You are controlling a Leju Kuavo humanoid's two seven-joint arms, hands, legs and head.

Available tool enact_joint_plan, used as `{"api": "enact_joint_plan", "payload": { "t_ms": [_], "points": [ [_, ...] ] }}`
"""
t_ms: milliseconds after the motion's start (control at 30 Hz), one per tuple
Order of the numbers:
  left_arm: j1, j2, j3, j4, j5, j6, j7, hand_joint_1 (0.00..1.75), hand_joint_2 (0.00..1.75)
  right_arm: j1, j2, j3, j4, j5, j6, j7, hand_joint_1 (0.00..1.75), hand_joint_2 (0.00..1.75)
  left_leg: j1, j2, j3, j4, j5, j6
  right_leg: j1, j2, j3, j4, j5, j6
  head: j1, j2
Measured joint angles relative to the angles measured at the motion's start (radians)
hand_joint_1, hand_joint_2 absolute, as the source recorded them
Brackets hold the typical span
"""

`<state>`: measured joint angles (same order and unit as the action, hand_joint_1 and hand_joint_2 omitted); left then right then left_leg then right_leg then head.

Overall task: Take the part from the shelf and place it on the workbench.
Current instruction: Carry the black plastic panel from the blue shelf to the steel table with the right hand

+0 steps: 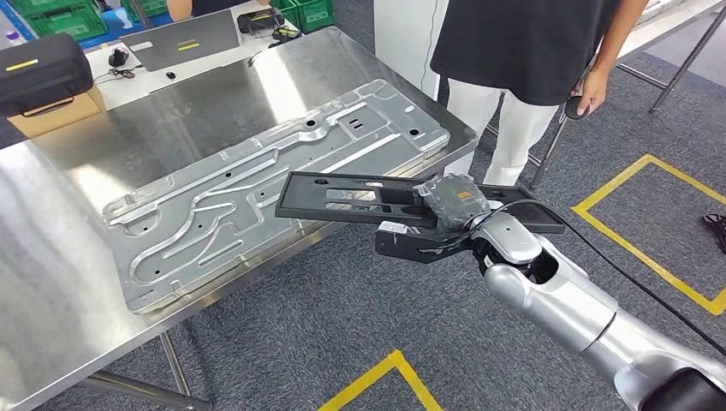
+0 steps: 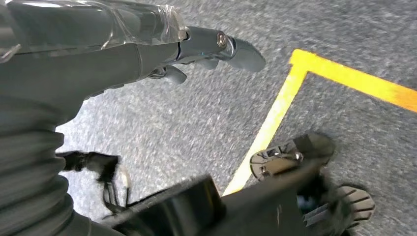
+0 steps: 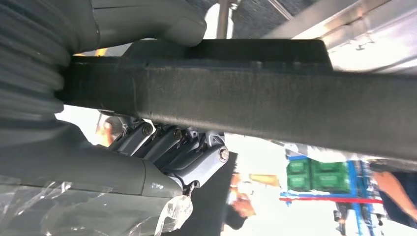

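Nearest the head camera is my right arm, reaching forward from the lower right; my right hand is clamped on the black part, a long flat frame with cut-outs. The right wrist view confirms the grip: thumb on one face of the bar, fingers curled against the other.

Position of the part: held level in the air, its far end over the near edge of the workbench, its held end out over the carpet. Its long axis runs at a clear angle to that edge, from my hand toward the left.

Governing relation: the bench lies forward and left of the hand. A large grey metal panel covers the near middle of the benchtop, directly below the part's free end. I judge the set-down must land on that panel or on bare steel beside it.

My left hand hangs over the carpet, fingers apart, holding nothing; the right is the working hand.

Containers: green crates stand beyond the bench; contents cannot be told.

A person stands close to the bench's near right corner.
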<state>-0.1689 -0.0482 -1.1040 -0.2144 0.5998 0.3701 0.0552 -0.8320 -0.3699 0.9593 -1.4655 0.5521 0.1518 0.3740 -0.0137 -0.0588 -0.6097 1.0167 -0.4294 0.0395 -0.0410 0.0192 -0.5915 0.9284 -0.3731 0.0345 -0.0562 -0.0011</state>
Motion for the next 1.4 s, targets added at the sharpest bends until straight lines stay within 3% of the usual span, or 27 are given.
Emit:
{"api": "enact_joint_plan", "payload": {
  "t_ms": [67, 100, 133, 200, 267, 333, 400, 467, 533, 600, 633, 667, 700, 767, 800, 833, 900, 967, 1033, 1067, 1133, 1167, 1200, 1233, 1300, 1367, 1400],
  "points": [
    [-0.001, -0.001, 0.000, 0.000, 0.000, 0.000, 0.000, 0.00, 1.75, -0.004, -0.001, 0.000, 0.000, -0.001, 0.001, 0.000, 1.75, 1.75, 0.008, 0.038, -0.075, 0.152, -0.068, -0.013, 0.001, -0.025, 0.001, 0.000, -0.003, -0.003, -0.002, 0.000],
    [-0.001, -0.002, 0.000, 0.000, 0.000, 0.000, 0.000, 0.00, 1.75, -0.004, -0.001, 0.000, 0.001, -0.001, 0.001, 0.000, 1.75, 1.75, 0.011, 0.043, -0.104, 0.207, -0.085, -0.016, 0.002, -0.038, 0.002, 0.000, -0.005, -0.002, -0.002, 0.000],
    [-0.002, -0.002, 0.000, 0.000, 0.000, -0.001, 0.000, 0.00, 1.75, -0.004, -0.001, 0.001, 0.001, -0.001, 0.001, 0.000, 1.75, 1.75, 0.013, 0.046, -0.112, 0.220, -0.081, -0.017, 0.002, -0.051, 0.004, 0.000, -0.007, -0.002, -0.002, 0.000],
    [-0.001, -0.002, 0.000, 0.000, 0.000, -0.001, 0.000, 0.00, 1.75, -0.005, -0.001, 0.001, 0.002, -0.001, 0.001, -0.001, 1.75, 1.75, 0.011, 0.060, -0.061, 0.115, -0.022, -0.011, 0.002, -0.076, 0.012, 0.000, -0.013, 0.000, -0.003, 0.000],
    [-0.001, -0.002, 0.000, 0.000, 0.000, -0.002, 0.002, 0.00, 1.75, -0.009, -0.001, 0.001, 0.003, -0.001, 0.001, -0.001, 1.75, 1.75, -0.003, 0.117, 0.025, -0.051, 0.044, 0.006, 0.004, -0.099, 0.025, -0.005, -0.018, 0.003, -0.002, 0.000],
    [-0.003, -0.002, 0.000, 0.000, 0.000, -0.002, 0.002, 0.00, 1.75, -0.013, -0.001, 0.001, 0.004, -0.001, 0.001, -0.001, 1.75, 1.75, -0.017, 0.154, 0.060, -0.125, 0.063, 0.020, 0.005, -0.119, 0.036, -0.013, -0.020, 0.009, -0.002, 0.000],
    [-0.003, -0.002, 0.000, 0.000, 0.000, -0.002, 0.003, 0.00, 1.75, -0.014, 0.000, 0.001, 0.005, -0.001, 0.001, -0.001, 1.75, 1.75, -0.017, 0.133, 0.062, -0.136, 0.067, 0.025, 0.006, -0.136, 0.044, -0.021, -0.022, 0.020, -0.002, 0.000],
    [0.000, -0.002, 0.000, 0.000, 0.000, -0.002, 0.003, 0.00, 1.75, -0.017, 0.001, 0.000, 0.005, -0.001, 0.001, -0.001, 1.75, 1.75, -0.010, 0.106, 0.074, -0.152, 0.078, 0.031, 0.006, -0.104, 0.038, 0.005, -0.045, 0.026, -0.001, 0.000],
    [-0.002, -0.004, 0.000, 0.000, 0.000, -0.002, 0.004, 0.00, 1.75, -0.019, -0.002, 0.000, 0.006, -0.001, 0.001, -0.001, 1.75, 1.75, -0.005, 0.078, 0.081, -0.160, 0.084, 0.037, 0.008, -0.046, -0.016, 0.126, -0.109, 0.024, 0.003, 0.000],
    [-0.004, -0.006, 0.000, 0.000, 0.000, -0.002, 0.004, 0.00, 1.75, -0.014, -0.003, 0.001, 0.007, -0.001, 0.002, -0.001, 1.75, 1.75, -0.005, 0.047, 0.083, -0.159, 0.083, 0.040, 0.012, -0.023, -0.093, 0.275, -0.164, 0.023, 0.005, 0.000],
    [-0.003, -0.007, 0.000, 0.000, 0.000, -0.003, 0.004, 0.00, 1.75, -0.010, -0.004, 0.001, 0.009, -0.001, 0.002, -0.001, 1.75, 1.75, -0.004, 0.030, 0.083, -0.158, 0.082, 0.040, 0.013, -0.021, -0.115, 0.308, -0.165, 0.024, 0.005, 0.000],
    [-0.001, -0.008, 0.000, 0.000, 0.000, -0.004, 0.004, 0.00, 1.75, -0.008, -0.004, 0.001, 0.010, -0.001, 0.002, -0.001, 1.75, 1.75, -0.003, 0.011, 0.084, -0.156, 0.081, 0.039, 0.012, -0.020, -0.115, 0.296, -0.145, 0.024, 0.005, 0.000],
    [0.000, -0.008, 0.000, 0.000, 0.000, -0.004, 0.004, 0.00, 1.75, -0.008, -0.004, 0.001, 0.012, -0.001, 0.002, 0.000, 1.75, 1.75, -0.001, -0.006, 0.085, -0.152, 0.079, 0.036, 0.011, -0.014, -0.094, 0.243, -0.109, 0.025, 0.005, 0.000],
    [0.000, -0.008, 0.000, 0.000, 0.000, -0.004, 0.004, 0.00, 1.75, -0.010, -0.005, 0.001, 0.014, -0.001, 0.002, 0.000, 1.75, 1.75, 0.002, -0.038, 0.082, -0.134, 0.067, 0.024, 0.001, 0.027, -0.025, 0.088, -0.036, 0.031, 0.005, 0.000],
    [-0.001, -0.008, 0.000, 0.000, 0.000, -0.004, 0.004, 0.00, 1.75, -0.011, -0.005, 0.001, 0.014, -0.001, 0.002, 0.000, 1.75, 1.75, 0.003, -0.051, 0.078, -0.125, 0.060, 0.019, -0.003, 0.047, 0.002, 0.034, -0.018, 0.031, 0.005, 0.000],
    [-0.001, -0.008, 0.000, 0.000, 0.000, -0.003, 0.004, 0.00, 1.75, -0.010, -0.005, 0.002, 0.014, -0.001, 0.002, -0.001, 1.75, 1.75, 0.003, -0.063, 0.073, -0.118, 0.054, 0.015, -0.004, 0.059, 0.016, 0.005, -0.013, 0.029, 0.005, 0.000],
    [0.002, -0.008, 0.000, 0.000, 0.000, -0.002, 0.004, 0.00, 1.75, -0.009, -0.004, 0.002, 0.015, -0.001, 0.002, -0.001, 1.75, 1.75, 0.007, -0.086, 0.065, -0.113, 0.051, 0.011, -0.001, 0.041, 0.020, 0.001, -0.019, 0.016, 0.004, 0.000],
    [0.006, -0.007, 0.000, 0.000, 0.000, -0.002, 0.004, 0.00, 1.75, -0.012, -0.003, 0.002, 0.015, -0.001, 0.003, 0.002, 1.75, 1.75, 0.006, -0.055, 0.048, -0.083, 0.035, 0.003, -0.001, 0.015, 0.024, 0.001, -0.021, 0.004, 0.003, 0.000],
    [0.006, -0.008, 0.000, 0.000, 0.000, -0.002, 0.004, 0.00, 1.75, -0.016, -0.004, 0.002, 0.014, -0.002, 0.004, 0.006, 1.75, 1.75, 0.007, 0.014, -0.008, 0.030, -0.016, -0.011, 0.000, -0.007, 0.029, -0.001, -0.024, -0.003, 0.000, 0.000],
    [0.005, -0.008, 0.000, 0.000, 0.000, -0.002, 0.004, 0.00, 1.75, -0.016, -0.004, 0.002, 0.014, -0.003, 0.004, 0.008, 1.75, 1.75, 0.010, 0.036, -0.049, 0.109, -0.045, -0.017, 0.001, -0.019, 0.031, -0.001, -0.027, -0.006, -0.001, 0.000],
    [0.001, -0.008, 0.001, 0.000, 0.000, -0.004, 0.002, 0.00, 1.75, -0.015, -0.006, 0.004, 0.015, -0.004, 0.005, 0.011, 1.75, 1.75, 0.014, 0.047, -0.109, 0.211, -0.068, -0.020, 0.003, -0.043, 0.035, -0.001, -0.033, -0.007, -0.001, 0.000],
    [0.001, -0.008, 0.001, 0.000, 0.000, -0.004, 0.001, 0.00, 1.75, -0.015, -0.007, 0.004, 0.015, -0.004, 0.005, 0.012, 1.75, 1.75, 0.014, 0.048, -0.112, 0.208, -0.054, -0.017, 0.005, -0.055, 0.039, -0.001, -0.036, -0.007, -0.002, 0.000],
    [0.001, -0.008, 0.001, 0.000, -0.001, -0.005, 0.000, 0.00, 1.75, -0.015, -0.007, 0.005, 0.014, -0.004, 0.005, 0.013, 1.75, 1.75, 0.011, 0.051, -0.093, 0.163, -0.025, -0.010, 0.009, -0.066, 0.044, -0.001, -0.040, -0.007, -0.002, 0.000],
    [0.002, -0.008, 0.001, 0.000, -0.001, -0.005, 0.000, 0.00, 1.75, -0.016, -0.007, 0.005, 0.014, -0.004, 0.005, 0.014, 1.75, 1.75, 0.006, 0.063, -0.060, 0.091, 0.012, 0.002, 0.012, -0.078, 0.051, -0.002, -0.044, -0.008, -0.002, 0.000],
    [0.001, -0.006, 0.001, 0.000, 0.000, -0.005, 0.000, 0.00, 1.75, -0.020, -0.011, 0.004, 0.014, -0.004, 0.005, 0.017, 1.75, 1.75, -0.015, 0.112, 0.011, -0.054, 0.067, 0.034, 0.019, -0.095, 0.063, -0.006, -0.052, -0.007, -0.002, 0.000],
    [-0.002, -0.004, 0.001, 0.000, 0.000, -0.005, 0.000, 0.00, 1.75, -0.023, -0.017, 0.005, 0.014, -0.005, 0.005, 0.022, 1.75, 1.75, -0.031, 0.143, 0.037, -0.111, 0.075, 0.052, 0.023, -0.112, 0.070, -0.009, -0.056, -0.001, -0.001, 0.000],
    [-0.002, -0.004, 0.001, 0.000, 0.000, -0.006, 0.000, 0.00, 1.75, -0.024, -0.019, 0.004, 0.014, -0.007, 0.004, 0.025, 1.75, 1.75, -0.033, 0.137, 0.040, -0.119, 0.072, 0.055, 0.024, -0.122, 0.073, -0.011, -0.058, 0.002, -0.001, 0.000]
  ]
}}
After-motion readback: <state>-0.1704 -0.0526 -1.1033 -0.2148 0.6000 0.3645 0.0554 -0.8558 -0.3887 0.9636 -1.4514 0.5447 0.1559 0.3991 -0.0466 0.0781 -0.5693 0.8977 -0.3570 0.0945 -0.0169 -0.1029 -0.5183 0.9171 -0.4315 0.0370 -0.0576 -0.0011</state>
